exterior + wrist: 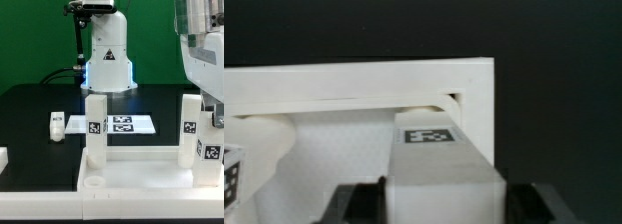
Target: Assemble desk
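Note:
The white desk panel (140, 170) lies flat at the front of the black table, rim up. Two white legs stand upright in its far corners, one on the exterior view's left (95, 125) and one on the right (188, 122). A round socket (93, 183) shows at its near left corner. My gripper (213, 112) is at the exterior view's right edge, shut on a third tagged leg (210, 148) held upright over the panel's near right corner. In the wrist view the gripper (441, 205) grips this leg (438, 160) above the panel's rim (367, 85).
A loose white leg (57, 124) lies on the table at the exterior view's left. The marker board (125, 124) lies flat behind the panel. The robot base (107, 55) stands at the back. A small white part (3, 157) sits at the left edge.

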`<state>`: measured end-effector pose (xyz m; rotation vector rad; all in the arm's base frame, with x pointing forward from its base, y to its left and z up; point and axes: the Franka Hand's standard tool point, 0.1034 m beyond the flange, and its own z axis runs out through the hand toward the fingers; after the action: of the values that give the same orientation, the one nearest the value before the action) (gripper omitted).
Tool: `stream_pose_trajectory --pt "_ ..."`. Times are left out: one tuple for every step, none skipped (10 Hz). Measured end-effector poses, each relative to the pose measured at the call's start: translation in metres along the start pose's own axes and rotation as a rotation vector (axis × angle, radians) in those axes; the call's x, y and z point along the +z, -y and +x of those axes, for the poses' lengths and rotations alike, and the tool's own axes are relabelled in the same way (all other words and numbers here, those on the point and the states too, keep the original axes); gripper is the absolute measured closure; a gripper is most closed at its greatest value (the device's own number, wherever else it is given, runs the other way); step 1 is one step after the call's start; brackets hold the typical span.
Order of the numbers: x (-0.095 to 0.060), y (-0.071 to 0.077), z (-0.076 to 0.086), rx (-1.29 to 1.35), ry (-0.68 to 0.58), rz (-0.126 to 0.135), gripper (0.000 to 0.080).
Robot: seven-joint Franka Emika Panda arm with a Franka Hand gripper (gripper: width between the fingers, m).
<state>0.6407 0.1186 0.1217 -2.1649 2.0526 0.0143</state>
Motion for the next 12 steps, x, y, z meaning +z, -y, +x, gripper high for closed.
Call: stream_pose_trajectory --pt "-0.0001 0.0002 -0.0008 -0.151 0.001 0.000 0.0421" --pt "-0.0007 0.0011 -0.0011 -0.312 0.001 0.002 0.0241" --pt "-0.0008 0.0015 0.0009 -0.493 0.000 0.005 0.0178" --pt "-0.0002 0.0013 0.0033 -0.581 -0.003 0.007 0.0178" --pt "-0.0002 0.0013 0.0028 -0.584 -0.003 0.007 0.0155" --pt "-0.0003 0.0014 0.0041 -0.688 -0.006 0.006 0.0151" --pt "-0.0004 0.0015 0.0050 -0.763 -0.010 0.004 0.0151" --pt "-0.0005 0.0016 0.0054 -0.869 -0.018 -0.001 0.0150" --pt "0.0003 0.0024 0.0038 -1.106 -0.047 -0.015 0.0150" --pt "0.0023 0.0012 0.0026 -1.256 -0.051 -0.028 0.0150" --pt "0.0024 0.0013 0.0033 -1.215 -0.050 -0.026 0.0150" --pt "0.0024 0.0013 0.0035 -1.212 -0.051 -0.026 0.0271"
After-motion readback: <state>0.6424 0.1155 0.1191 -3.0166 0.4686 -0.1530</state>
